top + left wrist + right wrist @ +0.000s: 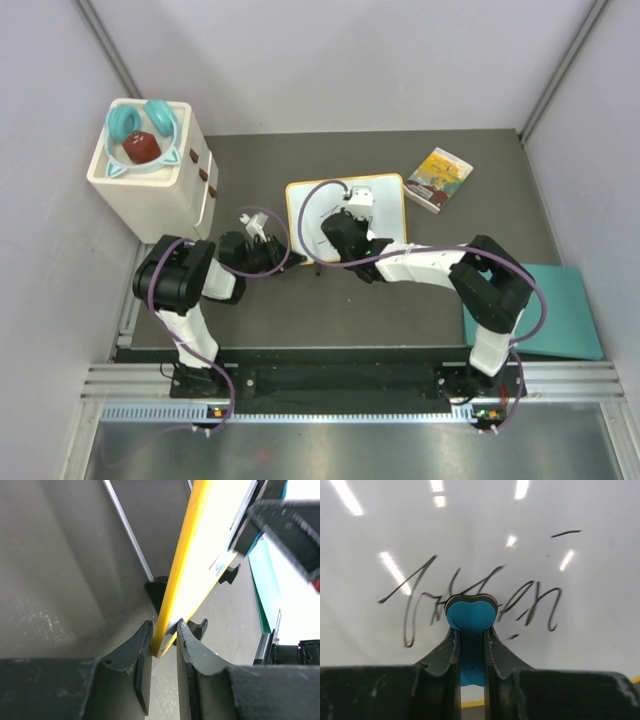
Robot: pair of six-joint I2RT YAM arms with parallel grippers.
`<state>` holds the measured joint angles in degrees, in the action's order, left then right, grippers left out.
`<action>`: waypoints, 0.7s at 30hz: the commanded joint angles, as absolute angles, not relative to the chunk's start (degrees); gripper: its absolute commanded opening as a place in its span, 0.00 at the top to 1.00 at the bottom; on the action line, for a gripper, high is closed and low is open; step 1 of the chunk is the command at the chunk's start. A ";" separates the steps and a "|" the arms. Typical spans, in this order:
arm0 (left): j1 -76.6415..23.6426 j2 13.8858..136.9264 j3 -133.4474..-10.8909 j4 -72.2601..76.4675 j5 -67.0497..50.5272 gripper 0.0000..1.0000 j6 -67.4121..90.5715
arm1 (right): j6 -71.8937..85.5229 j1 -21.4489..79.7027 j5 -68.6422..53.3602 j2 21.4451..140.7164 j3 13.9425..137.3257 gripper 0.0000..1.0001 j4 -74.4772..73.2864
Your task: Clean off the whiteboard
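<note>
- Right gripper (470, 611): closed on a blue eraser (470, 626), its rounded tip against the whiteboard (530, 525) amid black scribbles (532, 600).
- Left gripper (165, 628): clamped on the board's yellow frame (186, 550) at its left edge, steadying it.
- Whiteboard position: mid-table, toward the far edge.
- Step in hand, as judged: the wiping stroke. The writing is unerased on both sides of the eraser.
- Next move calls for firm sideways passes across the whole scrawl, including the stray dash above it, with the left grip maintained.
- Containers: a white cabinet (150, 205) at the far left corner carries teal cat-ear headphones lying around one dark red object (143, 147), not identifiable.
</note>
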<state>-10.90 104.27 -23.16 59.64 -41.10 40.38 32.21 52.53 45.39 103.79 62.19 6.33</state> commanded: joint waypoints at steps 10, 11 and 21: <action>-10.63 104.33 -23.29 51.06 -31.64 1.00 37.09 | 24.45 53.52 48.96 105.27 60.72 1.00 8.88; -10.63 104.33 -23.38 50.98 -31.73 1.00 37.09 | 23.56 54.40 48.96 106.16 61.52 1.00 8.79; -10.72 104.24 -23.29 51.15 -32.08 1.00 36.74 | 14.94 63.19 45.18 112.85 67.67 1.00 14.85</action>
<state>-11.05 103.61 -23.40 57.98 -40.71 40.32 18.02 62.22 48.47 111.18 65.01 11.70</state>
